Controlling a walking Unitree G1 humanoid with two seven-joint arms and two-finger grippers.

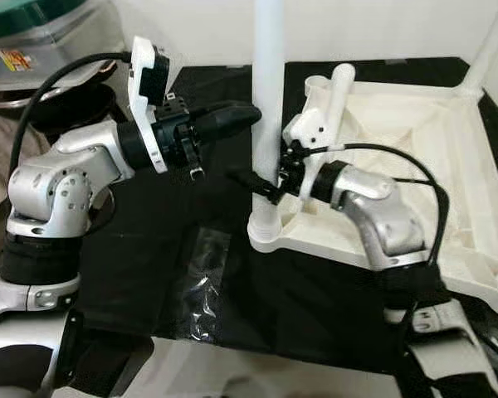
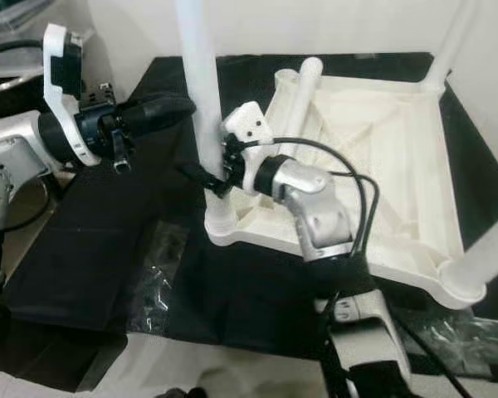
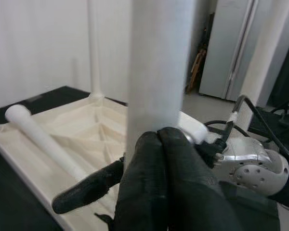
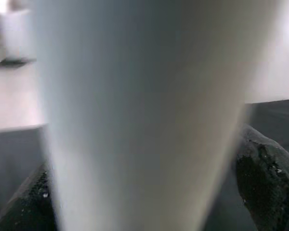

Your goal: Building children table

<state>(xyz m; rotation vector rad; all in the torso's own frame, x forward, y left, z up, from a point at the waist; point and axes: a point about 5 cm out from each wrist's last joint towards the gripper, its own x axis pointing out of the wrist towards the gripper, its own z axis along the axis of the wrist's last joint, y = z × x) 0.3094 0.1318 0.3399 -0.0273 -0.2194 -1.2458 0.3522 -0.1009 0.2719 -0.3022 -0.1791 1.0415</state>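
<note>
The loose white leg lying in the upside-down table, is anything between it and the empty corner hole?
Nothing visible blocks it. The loose leg lies inside the upturned tabletop, its end right beside the empty corner socket. Both grippers are at the upright leg: the right gripper around it, the left gripper touching it.

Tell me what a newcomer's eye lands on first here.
The upturned white table top lying on the black cloth, with one white leg standing upright in its near corner. The right gripper straddles that leg low down, while the left gripper, fingers together, presses against it higher up.
</note>
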